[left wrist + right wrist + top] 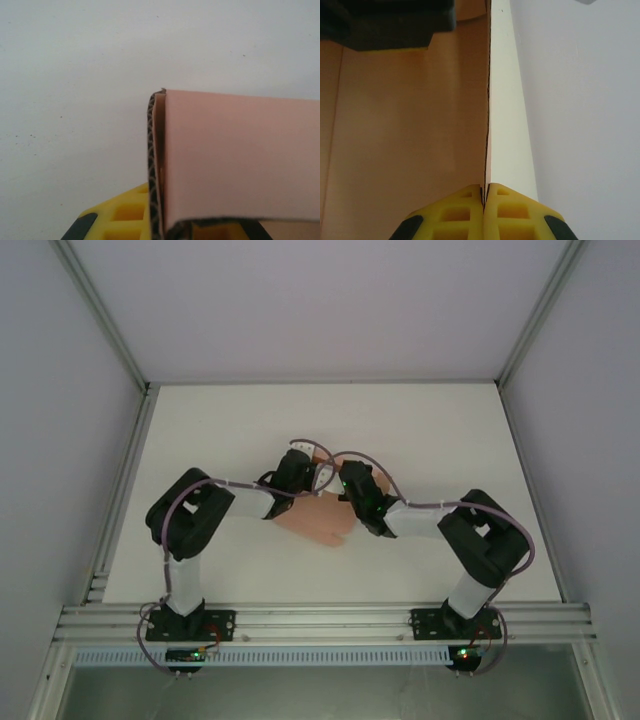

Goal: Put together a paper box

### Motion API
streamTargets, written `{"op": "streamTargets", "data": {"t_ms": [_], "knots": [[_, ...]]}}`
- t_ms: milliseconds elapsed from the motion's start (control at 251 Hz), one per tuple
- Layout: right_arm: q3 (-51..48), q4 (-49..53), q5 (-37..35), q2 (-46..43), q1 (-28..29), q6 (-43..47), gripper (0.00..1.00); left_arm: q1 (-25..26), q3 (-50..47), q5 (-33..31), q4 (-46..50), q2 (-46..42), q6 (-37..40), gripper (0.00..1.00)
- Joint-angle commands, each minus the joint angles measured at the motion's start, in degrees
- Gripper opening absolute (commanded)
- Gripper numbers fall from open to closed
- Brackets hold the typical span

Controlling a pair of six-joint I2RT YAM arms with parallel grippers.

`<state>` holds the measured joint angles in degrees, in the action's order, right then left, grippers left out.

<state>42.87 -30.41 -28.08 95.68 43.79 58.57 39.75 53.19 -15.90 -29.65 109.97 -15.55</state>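
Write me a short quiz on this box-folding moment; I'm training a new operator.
1. True or false: the right gripper is open.
2. The left gripper clamps: A) a folded wall of the paper box, B) a pen, C) nothing.
3. What colour is the box's card?
Key: 1 false, it pinches a card edge; 2 A; 3 salmon pink.

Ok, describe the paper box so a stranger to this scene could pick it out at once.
Start from the white table and look at its middle, where the left gripper and right gripper meet. Both pinch the paper box, a partly folded piece of card. It alone is salmon-pink, against the white table and the black and yellow grippers.
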Motion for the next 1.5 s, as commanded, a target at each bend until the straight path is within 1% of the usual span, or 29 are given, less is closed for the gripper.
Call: {"op": "streamTargets", "data": {"t_ms": [0,16,48,64,164,263,315,359,507,603,694,750,778,834,886,1038,1121,1221,1293,1341,1421,1461,1497], "knots": [[-1.25,7.66,4.34,1.66,2.26,-3.49,0.0,-2.41,0.51,-8.28,3.05,2.97,-1.68,0.0],[-1.28,7.8,4.33,1.7,2.18,-3.47,0.0,-2.39,0.17,-7.4,2.73,2.55,-1.47,0.05],[-1.3,7.87,4.34,1.71,2.22,-3.55,0.0,-2.42,-0.71,-4.98,1.74,1.63,-0.23,0.2],[-1.29,7.83,4.31,1.7,2.18,-3.59,0.0,-2.41,-1.29,-4.13,1.36,1.1,0.05,0.25],[-0.83,8.15,3.73,1.91,2.06,-3.55,0.0,-2.39,-4.03,0.59,0.55,-2.85,0.69,0.4],[-0.22,8.05,2.86,2.3,2.04,-3.21,0.0,-2.47,-6.02,3.53,0.8,-6.39,1.21,0.48],[-0.15,7.79,2.58,2.49,2.09,-3.11,0.0,-2.4,-6.82,4.15,1.1,-7.75,1.26,0.49],[-0.07,7.59,2.41,2.5,2.04,-3.03,0.0,-2.41,-7.26,4.98,1.67,-8.81,1.44,0.52],[0.0,7.29,1.68,2.58,2.15,-3.01,0.0,-2.41,-9.19,7.43,2.43,-11.71,0.87,0.55],[-0.44,6.24,0.9,2.8,2.26,-2.74,0.0,-2.39,-10.85,9.52,1.75,-13.78,0.66,0.6],[-0.67,5.3,0.39,2.52,2.43,-2.38,0.0,-2.49,-10.91,10.09,3.06,-14.91,0.52,0.6],[-0.81,4.63,0.02,2.26,2.48,-2.06,0.0,-2.48,-10.77,9.48,4.01,-15.3,0.29,0.56],[-0.85,4.56,-0.01,2.07,2.54,-1.96,0.0,-2.57,-10.72,9.08,4.55,-15.4,0.2,0.55],[-0.8,4.55,-0.27,1.84,2.54,-1.72,0.0,-3.04,-10.39,9.16,5.92,-15.35,0.01,0.47],[-0.86,4.46,-0.32,1.55,2.56,-1.43,0.0,-3.47,-9.94,9.33,8.05,-15.15,-0.18,0.43],[-1.14,3.94,-0.56,0.76,2.69,-0.64,0.0,-4.8,-10.11,12.88,11.51,-14.7,-0.51,0.4],[-1.46,3.54,-0.66,0.22,2.86,-0.07,0.0,-5.35,-10.77,12.75,12.14,-14.78,-0.89,0.38],[-2.03,3.14,-0.43,-0.46,3.05,0.62,0.0,-5.77,-10.8,12.06,11.72,-14.29,-0.68,0.3],[-2.06,3.07,-0.21,-0.88,3.47,0.92,0.0,-5.79,-9.93,11.18,11.41,-13.32,0.18,0.29],[-1.61,3.37,-0.47,-1.02,3.85,1.17,0.0,-5.81,-9.0,10.4,11.24,-12.4,0.49,0.22],[-1.47,3.69,-1.09,-1.27,4.24,1.83,0.0,-5.8,-6.97,9.57,12.25,-10.25,1.34,0.2],[-1.38,3.65,-1.16,-1.43,4.4,1.95,0.0,-5.64,-5.85,8.32,13.34,-9.17,1.69,0.14],[-1.18,3.76,-0.94,-1.68,4.43,2.0,0.0,-5.5,-5.1,7.09,14.47,-8.15,2.22,0.1]]}}
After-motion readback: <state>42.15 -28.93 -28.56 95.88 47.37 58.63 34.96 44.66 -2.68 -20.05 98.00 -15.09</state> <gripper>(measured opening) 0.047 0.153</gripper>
